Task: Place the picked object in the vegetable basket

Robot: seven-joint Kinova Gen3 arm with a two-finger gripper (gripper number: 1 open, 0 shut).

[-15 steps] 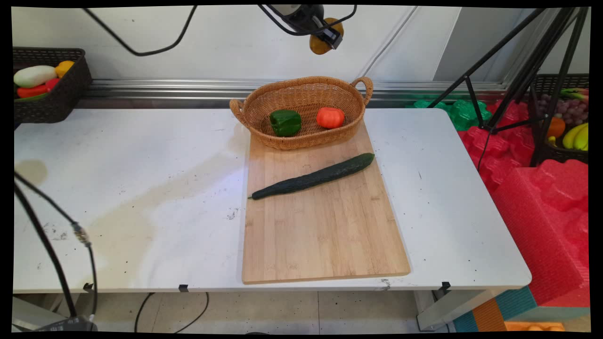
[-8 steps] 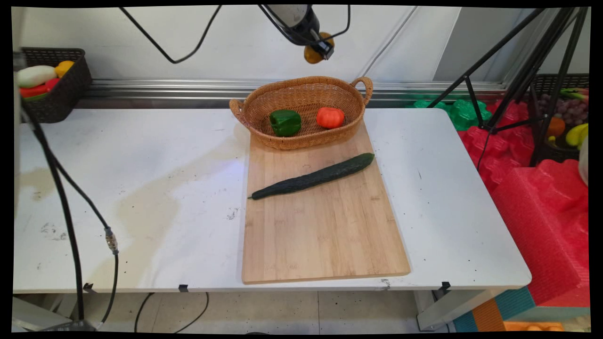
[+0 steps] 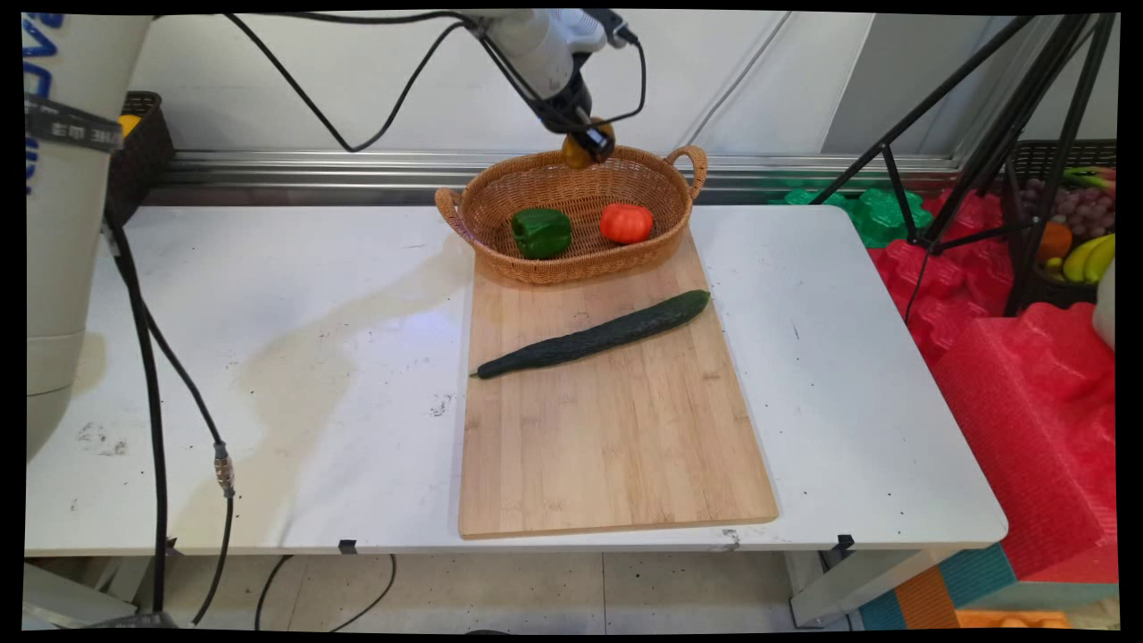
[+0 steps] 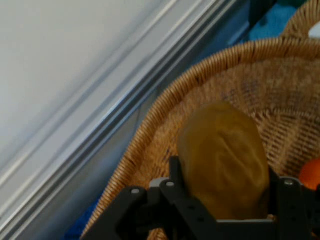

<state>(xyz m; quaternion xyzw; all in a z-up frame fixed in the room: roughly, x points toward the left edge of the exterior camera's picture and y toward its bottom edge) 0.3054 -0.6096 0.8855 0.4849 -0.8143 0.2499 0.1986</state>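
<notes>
The gripper (image 3: 589, 146) pinches a potato (image 3: 579, 152) between its two fingers (image 4: 176, 172), one finger pressed against each side of it. In the hand view the potato (image 4: 222, 160) is brownish yellow and rounded (its lower end is hidden behind the black linkage), and it bulges well beyond the fingertips.

Gripper and potato hang over the far rim of a wicker basket (image 3: 482, 192), held clear of the basket floor. In the hand view the woven wall of the basket (image 4: 165, 107) curves just beyond the fingers, and the weave of its inside spreads past the potato.

Below the fingers and a little toward the near side, a tomato (image 3: 626, 222) lies on the basket floor; a sliver of orange-red at the edge of the hand view, just beside one finger, is that tomato (image 4: 312, 181). A green pepper (image 3: 541, 232) lies in the same basket, farther from the fingers than the tomato and apart from it.

The basket rests on the far end of a wooden board (image 3: 616, 429), which lies on the white table (image 3: 268, 357). A cucumber (image 3: 594, 337) lies slantwise across the board, well on the near side of the fingers and touching neither the basket nor the gripper.
</notes>
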